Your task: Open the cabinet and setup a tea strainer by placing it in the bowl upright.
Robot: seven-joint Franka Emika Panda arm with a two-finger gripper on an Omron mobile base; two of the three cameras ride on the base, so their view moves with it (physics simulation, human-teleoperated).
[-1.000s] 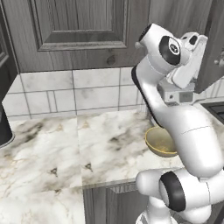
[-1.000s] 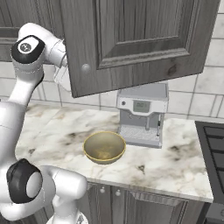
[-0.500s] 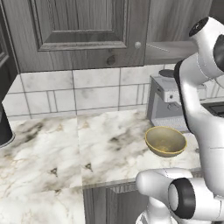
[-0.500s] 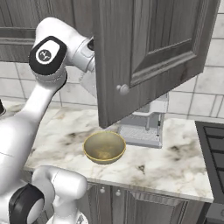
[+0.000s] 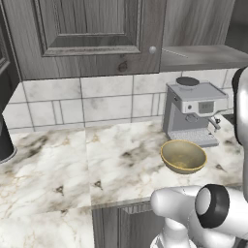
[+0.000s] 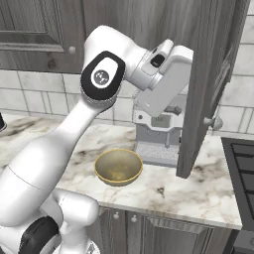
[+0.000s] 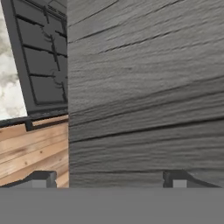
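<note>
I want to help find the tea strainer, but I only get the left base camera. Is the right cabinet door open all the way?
Observer: It stands open. In the right base view the cabinet door sticks out over the counter, nearly edge-on, with its knob facing right.
Operator: Where's the robot's hand?
Observer: The gripper is open, and the hand view looks at the door's wood grain from very close.
Operator: What's past the coffee machine?
Observer: A dark stove sits at the counter's right end.
</note>
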